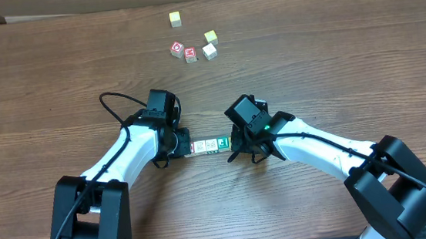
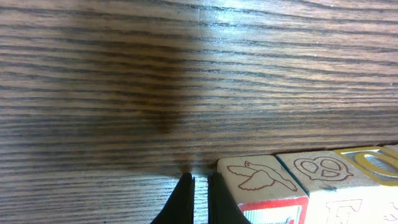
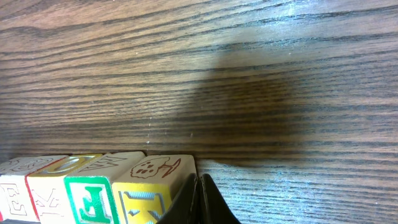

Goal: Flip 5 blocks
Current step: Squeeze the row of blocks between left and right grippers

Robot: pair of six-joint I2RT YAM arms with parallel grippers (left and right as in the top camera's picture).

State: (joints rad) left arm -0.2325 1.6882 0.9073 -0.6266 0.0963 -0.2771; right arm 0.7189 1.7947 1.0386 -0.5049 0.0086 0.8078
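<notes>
A short row of alphabet blocks lies on the table between my two grippers. My left gripper is shut, its tips against the row's left end, beside a bird-topped block with a red side face. Past it in the row come a pretzel-topped block and a yellow-ringed one. My right gripper is shut too, its tips touching the right end, a tree-topped block with a yellow face. A green-faced block sits next to that. Neither gripper holds anything.
At the far side lie loose cubes: a red "D" cube, a red "M" cube, a whitish cube, a yellow-green cube and a pale yellow cube. Both arms angle in from the near edge.
</notes>
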